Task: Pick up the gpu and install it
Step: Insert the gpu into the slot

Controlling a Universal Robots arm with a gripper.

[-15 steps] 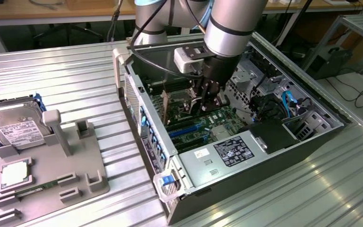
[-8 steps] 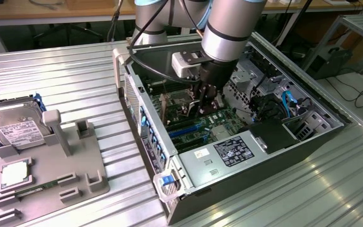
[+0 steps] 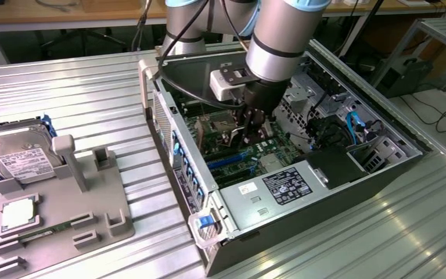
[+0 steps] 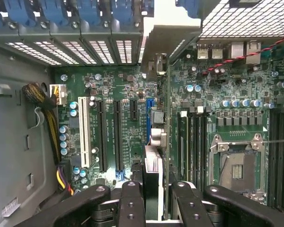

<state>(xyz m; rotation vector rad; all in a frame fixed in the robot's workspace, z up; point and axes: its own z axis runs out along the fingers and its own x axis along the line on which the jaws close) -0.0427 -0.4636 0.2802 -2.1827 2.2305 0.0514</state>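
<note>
Gripper hangs deep inside the open computer case, its fingers pinching the gpu, which stands edge-on over the green motherboard with its metal bracket end toward the case's slotted rear wall, beside the blue slot; whether the card is seated I cannot tell. On the grey tray at the exterior view's left, a hard drive leans in its cradle, well apart from the case

motherboard: green | slot latches: blue | fingers: black | hard drive: silver, white label
</note>
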